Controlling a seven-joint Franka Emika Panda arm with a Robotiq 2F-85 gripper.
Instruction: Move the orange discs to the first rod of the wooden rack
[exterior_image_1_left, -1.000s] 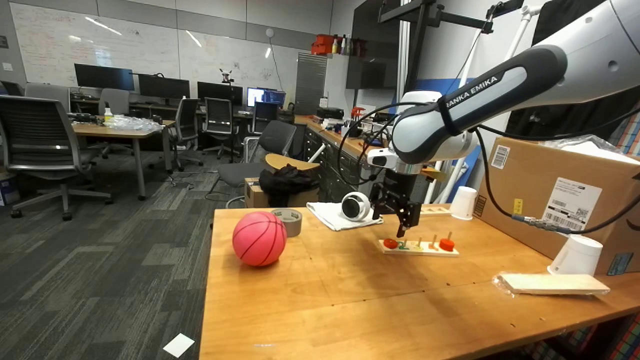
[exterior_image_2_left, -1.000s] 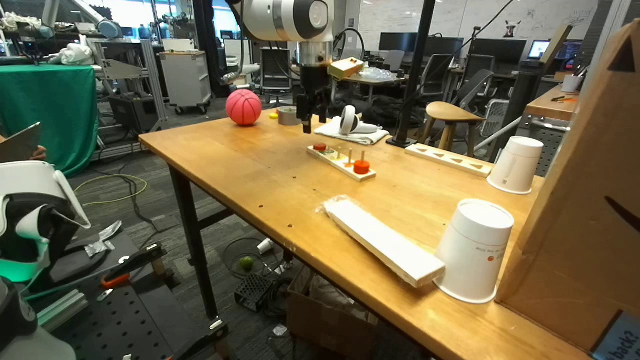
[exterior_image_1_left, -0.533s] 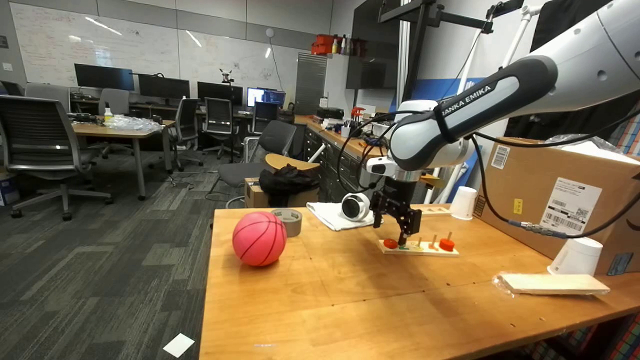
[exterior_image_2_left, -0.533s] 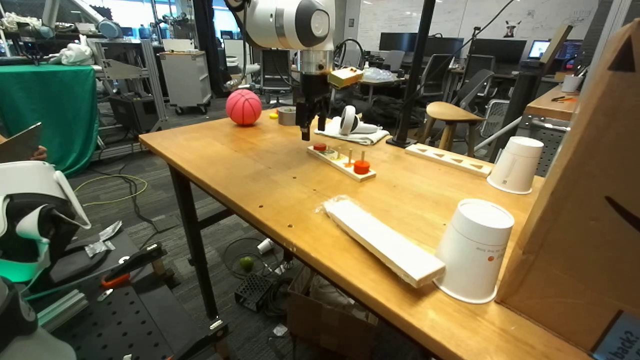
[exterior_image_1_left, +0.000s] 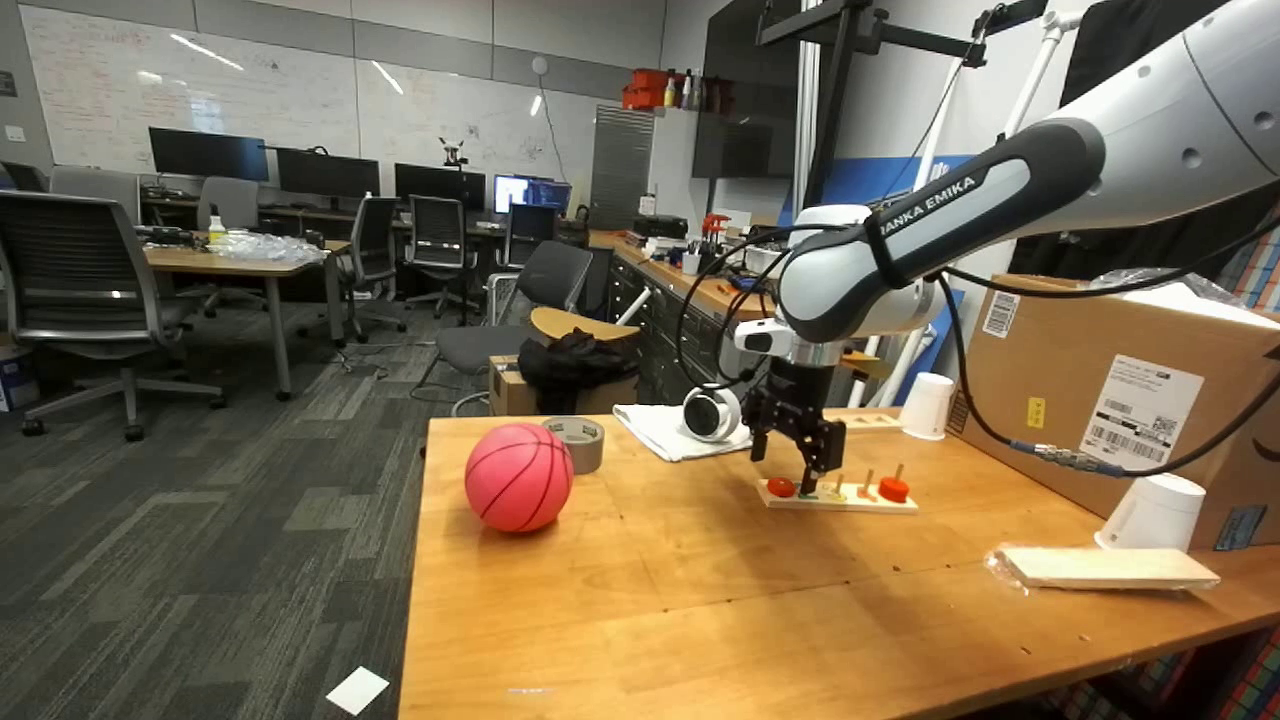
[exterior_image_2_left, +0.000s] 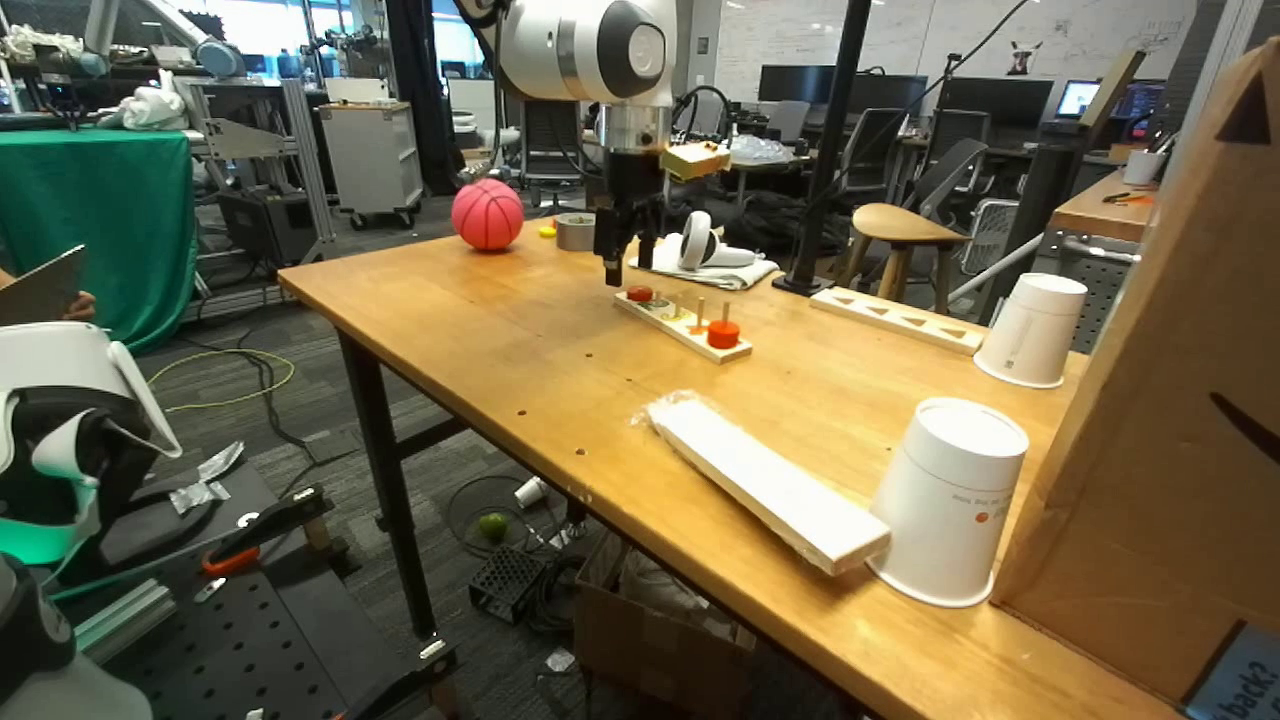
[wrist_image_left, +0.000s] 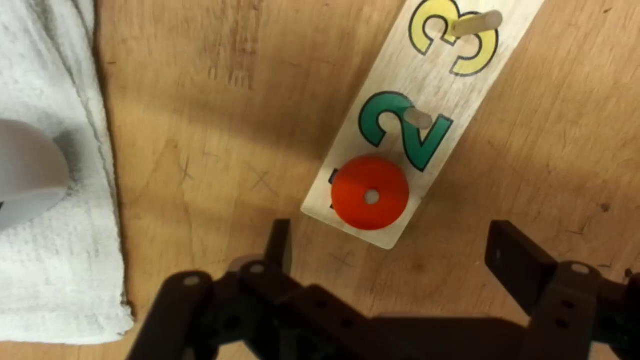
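Note:
On the table lies the wooden rack (wrist_image_left: 395, 75), with numbers printed beside its pegs. One of the orange discs (wrist_image_left: 370, 192) sits on the peg at the number 1 end; the peg's tip shows through its hole. A thicker orange piece (exterior_image_2_left: 723, 334) is around the peg at the opposite end; whether it is several discs stacked, I cannot tell. My gripper (wrist_image_left: 391, 235) is open above the number 1 end. In the wrist view its fingers (wrist_image_left: 520, 265) stand wide apart either side of that end, with nothing held. In an exterior view a finger partly hides the rack's second peg.
White cloth (wrist_image_left: 55, 280) with a white device (exterior_image_1_left: 711, 412) lies close behind the rack. A pink ball (exterior_image_1_left: 519, 477) and tape roll (exterior_image_1_left: 578, 443) stand further off. White cups (exterior_image_2_left: 948, 500), a wrapped board (exterior_image_2_left: 765, 480), a slotted wooden strip (exterior_image_2_left: 895, 320) and a cardboard box (exterior_image_1_left: 1120, 380) also occupy the table.
My open gripper has come down closer to the number 1 end of the rack, mostly in the first half second. The rack and the orange pieces stay where they were.

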